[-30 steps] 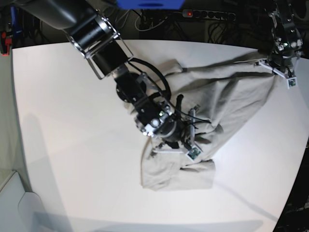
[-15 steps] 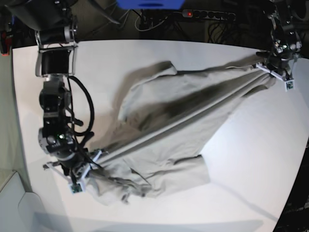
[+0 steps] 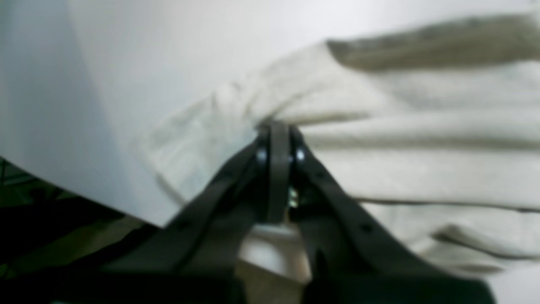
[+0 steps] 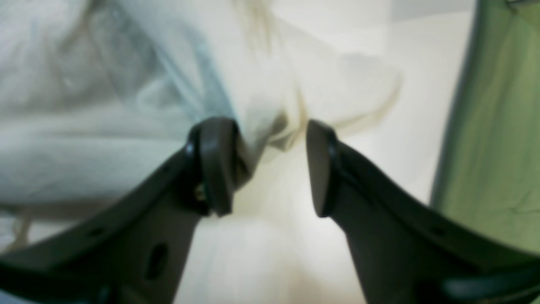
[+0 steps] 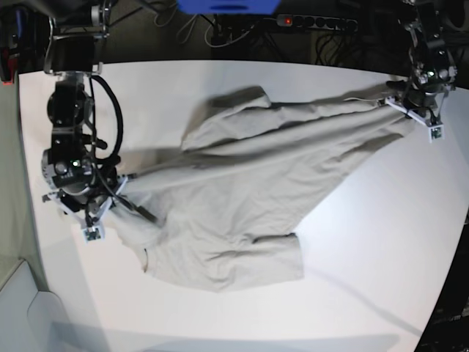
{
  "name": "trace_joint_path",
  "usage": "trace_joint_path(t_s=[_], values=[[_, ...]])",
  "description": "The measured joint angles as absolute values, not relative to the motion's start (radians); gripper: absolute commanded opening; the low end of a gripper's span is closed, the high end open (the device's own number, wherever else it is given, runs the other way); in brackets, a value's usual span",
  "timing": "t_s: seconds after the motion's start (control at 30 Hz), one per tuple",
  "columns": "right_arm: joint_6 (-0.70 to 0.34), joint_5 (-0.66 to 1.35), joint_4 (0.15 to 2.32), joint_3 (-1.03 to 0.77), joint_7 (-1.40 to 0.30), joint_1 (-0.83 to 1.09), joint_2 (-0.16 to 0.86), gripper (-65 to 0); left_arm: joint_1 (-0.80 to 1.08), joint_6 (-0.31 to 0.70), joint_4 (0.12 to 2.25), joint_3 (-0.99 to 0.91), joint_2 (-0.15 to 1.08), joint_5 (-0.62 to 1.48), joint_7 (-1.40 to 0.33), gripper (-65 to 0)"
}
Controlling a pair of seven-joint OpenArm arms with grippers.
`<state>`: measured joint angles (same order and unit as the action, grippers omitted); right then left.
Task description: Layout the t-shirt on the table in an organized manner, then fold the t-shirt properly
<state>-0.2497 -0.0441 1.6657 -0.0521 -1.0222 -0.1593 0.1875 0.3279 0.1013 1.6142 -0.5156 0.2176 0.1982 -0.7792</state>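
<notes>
Across the middle of the table [image 5: 366, 242] I see the t-shirt [image 5: 256, 176] stretched out diagonally, from the far corner on the base view's right down to the near left, with a sleeve sticking up at the far side and a rumpled hem nearest me. My left gripper [image 3: 276, 131] has its jaws pressed together on a bunched corner of the cloth. My right gripper [image 4: 270, 166] stands with its jaws apart, one finger [image 4: 213, 164] touching a fold of fabric that hangs between them, not pinched
</notes>
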Motion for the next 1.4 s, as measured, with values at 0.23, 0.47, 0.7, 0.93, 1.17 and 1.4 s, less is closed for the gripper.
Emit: trace_joint_path(t_s=[0.23,0.47,0.7,0.93,1.17,1.4], values=[[-0.250,-0.044,1.841,-0.082,-1.039,-0.131,0.187,-28.5,0.323,0.104,1.845,-0.533,0.210,0.306,-0.868,-64.9],[-0.250,-0.045,1.939,-0.083,-1.047,-0.027,0.163,-29.0,0.240,0.095,1.916,-0.545,0.207,0.469,-0.929,-64.9],[-0.251,-0.043,1.989,-0.082,-1.037,0.070,0.141,-53.7,-0.035,0.092,1.768,-0.447,0.126,0.496,-0.952,-64.9],[-0.250,-0.038,1.992,-0.080,-1.036,0.145,0.138,-64.8,-0.355,0.089,1.327,-0.144,0.074,0.380,-0.836,-64.9],[-0.250,-0.041,1.992,-0.085,-1.037,0.173,0.142,-64.9,-0.538,0.086,0.875,-0.079,-0.085,0.217,-0.728,-64.9],[-0.250,-0.043,2.005,-0.085,-1.042,0.198,0.140,-64.9,-0.667,-0.028,0.611,-0.075,-0.158,0.072,-0.650,-64.9]])
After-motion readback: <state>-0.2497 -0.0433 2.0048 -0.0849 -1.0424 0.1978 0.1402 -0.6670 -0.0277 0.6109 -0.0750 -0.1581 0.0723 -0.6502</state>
